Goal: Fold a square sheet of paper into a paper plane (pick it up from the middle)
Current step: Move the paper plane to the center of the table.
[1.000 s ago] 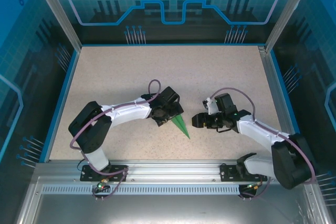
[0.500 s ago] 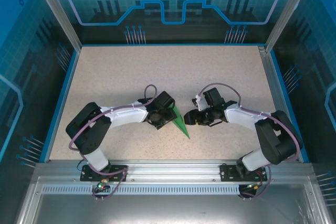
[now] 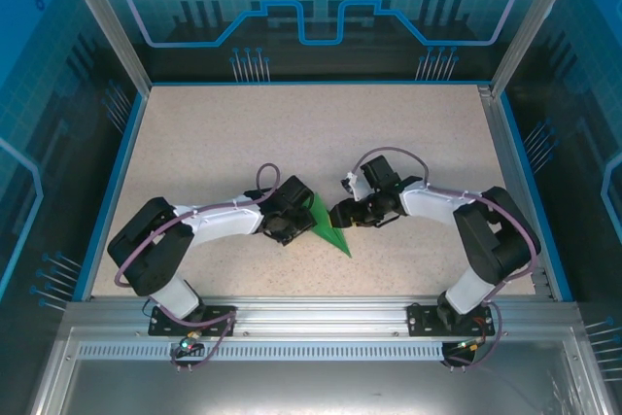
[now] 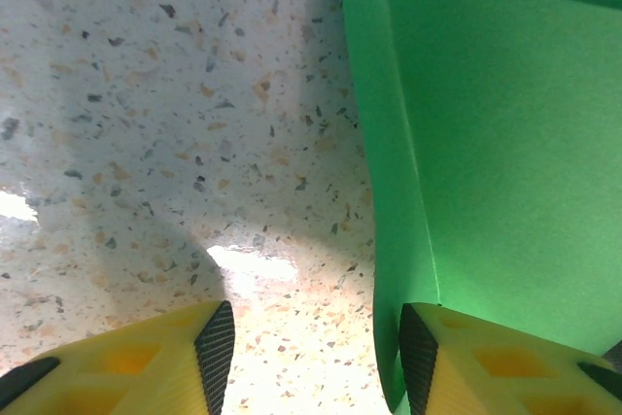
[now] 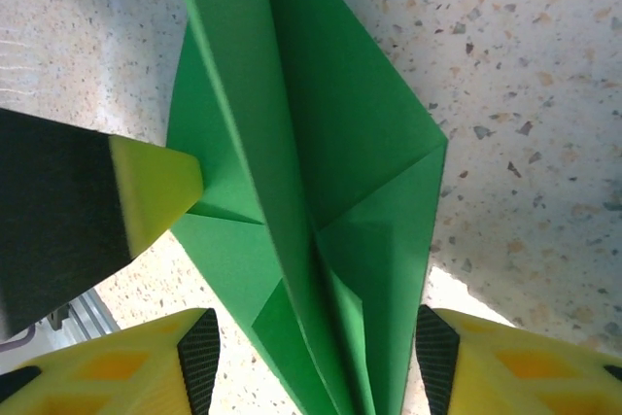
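The green paper plane (image 3: 327, 227) lies on the table between both arms, a slim dart with its tip toward the near edge. In the right wrist view its raised centre crease (image 5: 292, 201) and two wings run between the fingers of my open right gripper (image 5: 316, 357), which straddles it. My left gripper (image 3: 292, 222) is open at the plane's left side. In the left wrist view the green paper (image 4: 486, 143) sits against the right finger (image 4: 486, 376), and bare table lies between the pads of the left gripper (image 4: 316, 357). That yellow fingertip (image 5: 155, 187) touches the left wing.
The speckled tabletop (image 3: 292, 133) stretches free behind the arms. A blue rim (image 3: 117, 182) and metal frame posts (image 3: 102, 17) bound it, and an aluminium rail (image 3: 311, 313) runs along the near edge.
My right gripper has swung left across the table and now straddles the plane. My left gripper has drawn slightly left, uncovering more of the green paper.
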Robot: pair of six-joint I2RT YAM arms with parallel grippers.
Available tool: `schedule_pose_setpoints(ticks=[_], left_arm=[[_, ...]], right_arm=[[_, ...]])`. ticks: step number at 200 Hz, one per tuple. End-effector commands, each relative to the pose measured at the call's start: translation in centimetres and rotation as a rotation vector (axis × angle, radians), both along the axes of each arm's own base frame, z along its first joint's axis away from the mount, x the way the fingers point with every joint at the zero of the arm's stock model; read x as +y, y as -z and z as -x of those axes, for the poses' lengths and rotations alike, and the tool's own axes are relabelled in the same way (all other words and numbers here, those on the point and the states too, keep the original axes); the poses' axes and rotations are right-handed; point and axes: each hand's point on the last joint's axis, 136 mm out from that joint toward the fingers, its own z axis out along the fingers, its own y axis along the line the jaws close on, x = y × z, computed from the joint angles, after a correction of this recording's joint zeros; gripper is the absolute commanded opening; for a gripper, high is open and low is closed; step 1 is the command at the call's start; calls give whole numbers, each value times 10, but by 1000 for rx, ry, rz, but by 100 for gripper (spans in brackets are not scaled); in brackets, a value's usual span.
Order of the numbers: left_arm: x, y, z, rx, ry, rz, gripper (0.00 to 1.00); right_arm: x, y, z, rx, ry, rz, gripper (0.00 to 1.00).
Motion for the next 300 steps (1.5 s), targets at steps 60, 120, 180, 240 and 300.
schedule_pose_setpoints(ticks=[60,120,180,240,300], left_arm=[[5,-1,1,-13,0,3,53],[6,2,1,-14,-2,2,52],[5,0,0,-23,-4,11,52],[6,-5,1,-35,-2,20,51],[20,-28,1,-141,-24,36,52]], right_arm=[[28,-2,11,20,-122,-36,55],[22,-1,14,-33,-152,19,54],[17,15,22,-35,-193,105,43],[14,28,19,-51,-199,196,29],[1,0,-1,-158,-97,295,0]])
